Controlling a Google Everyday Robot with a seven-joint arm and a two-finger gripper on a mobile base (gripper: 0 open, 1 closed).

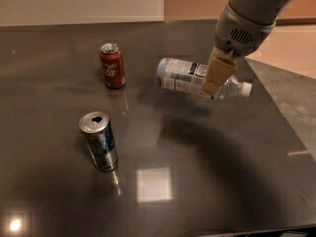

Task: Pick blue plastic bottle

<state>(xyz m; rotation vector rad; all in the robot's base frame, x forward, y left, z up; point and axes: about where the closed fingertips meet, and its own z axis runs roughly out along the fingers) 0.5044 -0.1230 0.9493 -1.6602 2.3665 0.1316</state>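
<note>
A grey arm [247, 19] slants down from the upper right, wrist pointing at the dark table [222, 181]. Its gripper [213, 83] pinches the bottle [180, 74] near the neck. The bottle hangs sideways, its body to the gripper's left and its cap [245, 89] to the right. Far left of the gripper stand a red can [112, 65] and a silver can [99, 141].
</note>
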